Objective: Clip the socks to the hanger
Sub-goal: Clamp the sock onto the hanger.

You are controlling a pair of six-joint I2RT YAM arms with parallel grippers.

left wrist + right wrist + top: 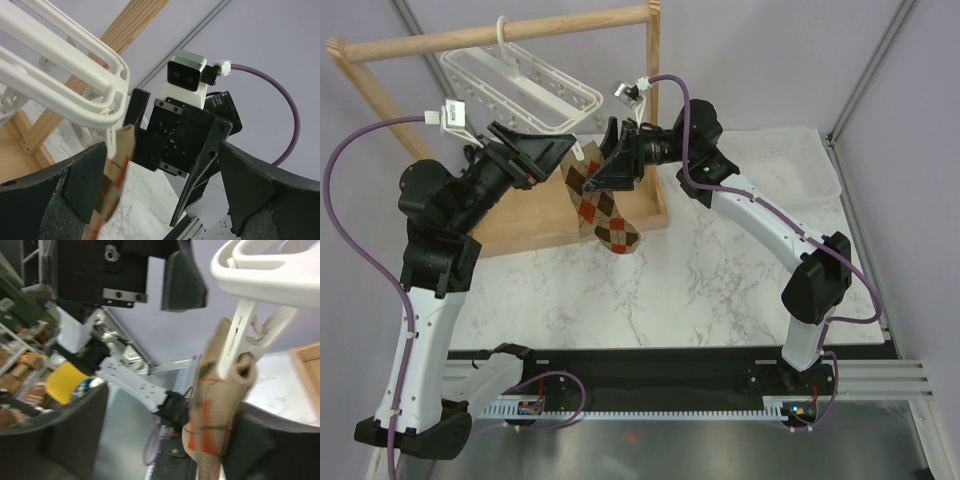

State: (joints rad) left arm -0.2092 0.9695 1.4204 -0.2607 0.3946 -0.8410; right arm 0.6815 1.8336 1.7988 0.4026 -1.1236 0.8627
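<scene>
One argyle sock (603,205) hangs from a clip of the white hanger (520,85), which hooks on the wooden bar. A second sock cannot be made out. My left gripper (555,152) is open just left of the sock's top, my right gripper (603,160) open just right of it, the two facing each other. In the left wrist view the sock (116,172) hangs by my left finger under the hanger (65,65); the gripper (162,167) is empty. In the right wrist view a white clip (235,352) grips the sock (220,410), which hangs between my open gripper's (170,412) fingers.
The wooden rack's bar (440,42) and base board (525,228) stand at the back left. A white perforated basket (790,165) lies at the back right. The marble tabletop (700,290) lies in front. A metal frame post (865,75) rises at the right.
</scene>
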